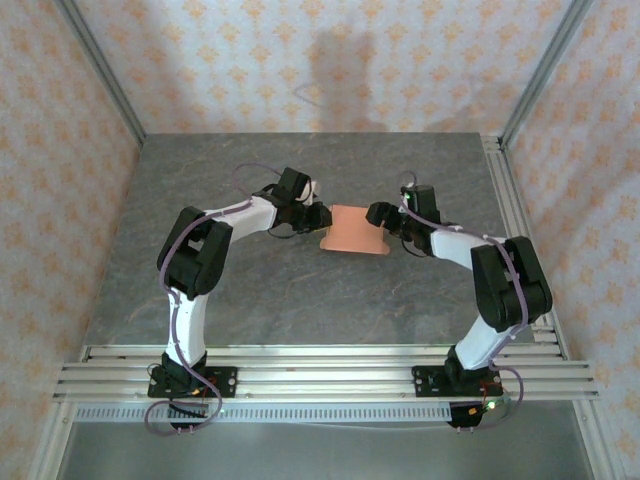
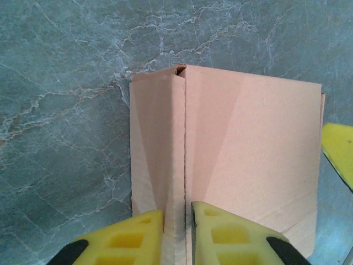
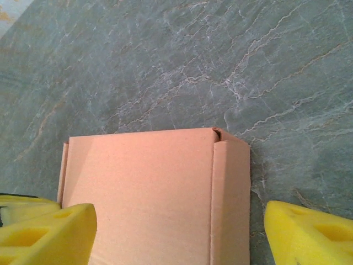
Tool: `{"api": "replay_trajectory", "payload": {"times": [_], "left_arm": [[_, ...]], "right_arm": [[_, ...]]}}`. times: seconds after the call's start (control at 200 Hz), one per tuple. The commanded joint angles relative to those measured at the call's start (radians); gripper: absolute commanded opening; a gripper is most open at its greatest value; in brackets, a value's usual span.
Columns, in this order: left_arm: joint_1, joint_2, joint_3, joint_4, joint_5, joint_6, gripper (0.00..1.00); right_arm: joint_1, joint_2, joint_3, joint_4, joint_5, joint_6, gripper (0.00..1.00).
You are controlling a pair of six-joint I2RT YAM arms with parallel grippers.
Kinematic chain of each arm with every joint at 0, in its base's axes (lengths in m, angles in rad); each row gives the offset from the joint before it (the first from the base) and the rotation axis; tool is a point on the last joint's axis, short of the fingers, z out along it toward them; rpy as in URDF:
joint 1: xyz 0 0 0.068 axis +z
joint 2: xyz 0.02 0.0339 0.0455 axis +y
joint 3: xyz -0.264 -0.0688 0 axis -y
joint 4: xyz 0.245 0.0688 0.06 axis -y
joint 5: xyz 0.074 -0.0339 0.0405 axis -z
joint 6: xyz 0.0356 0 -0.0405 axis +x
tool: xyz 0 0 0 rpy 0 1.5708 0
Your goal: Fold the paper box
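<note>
Salmon-orange thin card box (image 1: 352, 229) on grey marbled table (image 1: 250, 290), raised flap (image 2: 160, 138) between fingers of closing left pincer (image 2: 177, 218), likely to set the crease; right pincer (image 3: 179, 221) wide, empty, straddling opposite end.

Note for you: the table (image 1: 250, 290) was a grey-green marbled slab with pale veins. It was bordered at the near edge by aluminium rails (image 1: 320, 365). On it sat the paper box (image 1: 355, 230), salmon-orange card, about mid-width and a little toward the far side. In your wrist views its broad panel faced up, and one narrow strip stood folded along a crease. Bare stone showed all round it.
</note>
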Motion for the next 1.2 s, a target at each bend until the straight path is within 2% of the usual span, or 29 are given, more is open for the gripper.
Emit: {"api": "replay_trajectory", "payload": {"times": [0.0, 0.265, 0.47, 0.686, 0.826, 0.931, 1.196], "left_arm": [[0.006, -0.005, 0.017, -0.025, 0.034, 0.023, 0.16], [0.015, -0.004, 0.010, -0.037, 0.031, 0.028, 0.11], [0.023, -0.001, 0.001, -0.037, 0.037, 0.067, 0.10], [0.028, -0.004, -0.006, -0.045, 0.043, 0.083, 0.04], [0.032, -0.006, -0.013, -0.037, 0.054, 0.078, 0.04], [0.034, -0.009, -0.019, -0.029, 0.059, 0.075, 0.00], [0.046, -0.015, -0.048, 0.004, 0.085, 0.062, 0.00]], "right_arm": [[-0.001, -0.015, -0.021, 0.063, -0.016, 0.042, 0.79], [-0.018, 0.000, -0.024, 0.097, -0.046, 0.077, 0.81], [-0.074, 0.020, -0.038, 0.137, -0.148, 0.118, 0.84], [-0.074, 0.033, -0.013, 0.074, -0.164, 0.094, 0.85], [-0.074, 0.049, -0.013, 0.094, -0.198, 0.119, 0.85], [-0.074, 0.062, -0.010, 0.094, -0.211, 0.126, 0.85], [-0.074, 0.075, -0.001, 0.089, -0.232, 0.137, 0.85]]}}
